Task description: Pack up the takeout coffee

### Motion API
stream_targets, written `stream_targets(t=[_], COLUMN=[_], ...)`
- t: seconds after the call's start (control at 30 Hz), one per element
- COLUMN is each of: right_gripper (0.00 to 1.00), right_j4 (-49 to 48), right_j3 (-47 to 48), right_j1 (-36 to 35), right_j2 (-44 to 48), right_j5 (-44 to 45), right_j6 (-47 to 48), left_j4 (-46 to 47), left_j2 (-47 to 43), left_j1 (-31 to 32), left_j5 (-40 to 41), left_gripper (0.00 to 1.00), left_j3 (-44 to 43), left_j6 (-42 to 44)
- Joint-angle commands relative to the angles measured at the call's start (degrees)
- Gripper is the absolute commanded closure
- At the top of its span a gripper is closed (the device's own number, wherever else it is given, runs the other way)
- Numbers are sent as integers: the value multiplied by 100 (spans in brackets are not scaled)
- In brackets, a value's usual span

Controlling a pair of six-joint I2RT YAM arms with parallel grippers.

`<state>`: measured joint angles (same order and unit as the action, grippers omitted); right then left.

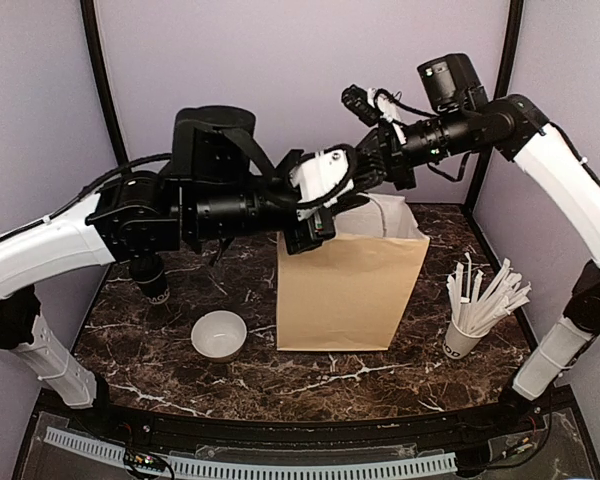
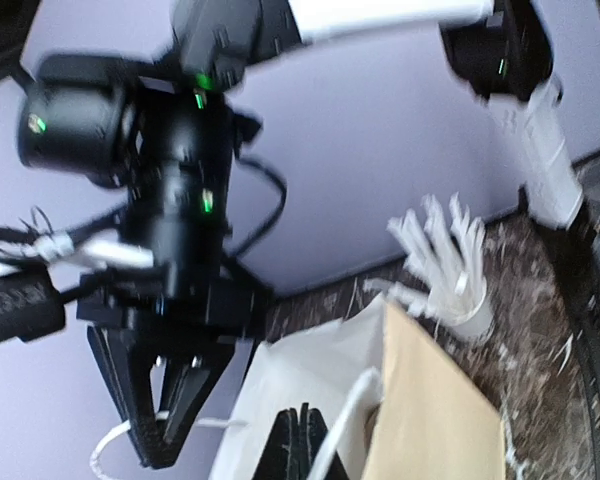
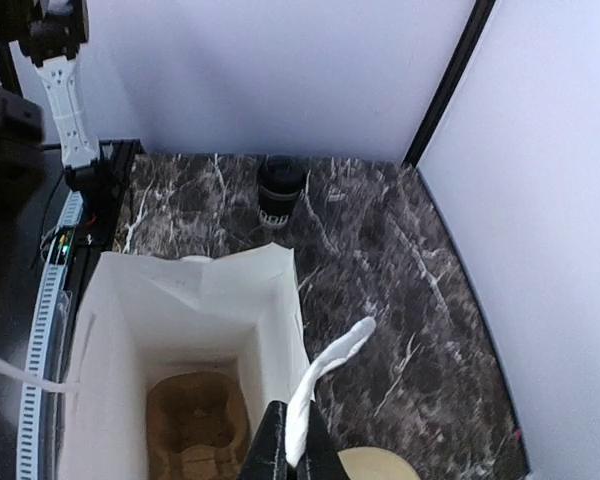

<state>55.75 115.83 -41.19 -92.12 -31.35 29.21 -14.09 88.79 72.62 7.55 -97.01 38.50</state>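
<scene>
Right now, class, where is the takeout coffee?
Top view: the takeout coffee stands on the left, under the left arm, just beyond the white bowl.

Bag (image 1: 350, 290) mouth open, clear down to cardboard tray (image 3: 195, 420) at bottom. My left arm (image 1: 180, 215) hangs over coffee cup (image 1: 155, 285) and blocks it from above. Bare table (image 1: 310, 375) between cup and bag. Bowl (image 1: 219, 334) front-left, straw cup (image 1: 477, 310) right, both apart from bag.

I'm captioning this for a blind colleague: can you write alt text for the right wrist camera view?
Looking down into an open paper bag, with the right gripper's fingers closed on its white handle at the bottom edge. A brown cardboard cup tray lies at the bag's bottom. A lidded black coffee cup stands on the dark marble table beyond.
</scene>
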Motion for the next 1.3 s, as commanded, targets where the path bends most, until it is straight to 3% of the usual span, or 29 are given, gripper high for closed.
stream_targets(t=[0.0, 0.03, 0.1, 0.13, 0.17, 0.2, 0.23, 0.27, 0.3, 0.33, 0.37, 0.43, 0.47, 0.5, 0.53, 0.57, 0.6, 0.63, 0.67, 0.73, 0.77, 0.9, 1.0, 1.17, 1.23, 1.27], right_gripper=[100, 100, 100, 100, 100, 100, 100, 100, 100, 100, 100, 100, 100, 100, 100, 100, 100, 100, 100, 100, 100, 100, 100, 100, 100, 100], right_j4=[-1617, -2019, -990, -30, 559, 713, 392, -631, -1483, -1927, -1276, 1199, 1308, 601, -722, -1541, -1801, -1298, -538, 414, 398, -1698, -1308, -1671, -1659, -1674], right_j3=[-370, -441, 814, 1801, 1921, 1511, 840, 105, -277, -33, 670, 2736, 2352, 1356, 316, -115, -34, 393, 1038, 1751, 1564, -835, -680, -1210, -1289, -1352], right_j1=[70, 261, 724, 727, 574, 272, 19, -57, 61, 287, 563, 756, 520, 285, 208, 310, 566, 863, 1096, 1074, 926, 631, 622, 574, 555, 546], right_j2=[480, 251, -550, -933, -814, -386, 81, 375, 249, -110, -543, -1270, -877, -280, 265, 299, 30, -342, -654, -907, -788, 532, 336, 423, 435, 456], right_j5=[1741, 2478, 1447, 293, -762, -1270, -809, 214, 1471, 2355, 2046, -897, -1527, -1309, -514, 699, 1552, 1237, 142, -955, -948, 40, -7, -70, -98, -136], right_j6=[-184, -131, -219, -176, 267, 658, 766, 432, -25, -156, -79, 803, 1140, 959, 528, 135, -67, 61, 254, 384, 418, 70, 121, -66, -114, -136], left_j4=[159, 318, 270, -544, -1305, -1420, -1342, -1250, -1009, -903, -773, -1324, -1698, -2053, -2032, -1756, -1567, -1133, -1009, -1467, -1690, -1296, -1293, -1192, -1162, -1157], left_j2=[-363, -345, -4, 342, 478, 621, 639, 652, 631, 644, 709, 983, 1070, 1164, 1170, 1117, 1076, 957, 917, 909, 869, 618, 562, 307, 163, 50], left_j1=[363, 88, -1020, -1012, -597, -230, 510, 794, 856, 669, 18, -612, -562, -74, 256, 849, 933, 550, -178, -798, -756, -141, -100, -99, -87, -75], left_j5=[-225, -33, 441, 287, -77, -153, -84, -28, 59, 140, 284, 128, -98, -419, -381, -60, 142, 546, 642, -16, -438, -81, 71, 67, -101, -321], left_gripper=[100, 100, 100, 100, 100, 100, 100, 100, 100, 100, 100, 100, 100, 100, 100, 100, 100, 100, 100, 100, 100, 100, 100, 100, 92, 79], left_j3=[-626, -336, -419, -1014, -1369, -1708, -1734, -1674, -1633, -1546, -1539, -1950, -2592, -2826, -2923, -2657, -2450, -1994, -1868, -2137, -2267, -1675, -1388, -379, -107, 57], left_j6=[-368, -207, -61, -62, -165, -198, -143, -107, -161, -194, -238, -398, -495, -529, -414, -326, -179, -103, -180, -697, -788, -587, -507, -675, -847, -890])
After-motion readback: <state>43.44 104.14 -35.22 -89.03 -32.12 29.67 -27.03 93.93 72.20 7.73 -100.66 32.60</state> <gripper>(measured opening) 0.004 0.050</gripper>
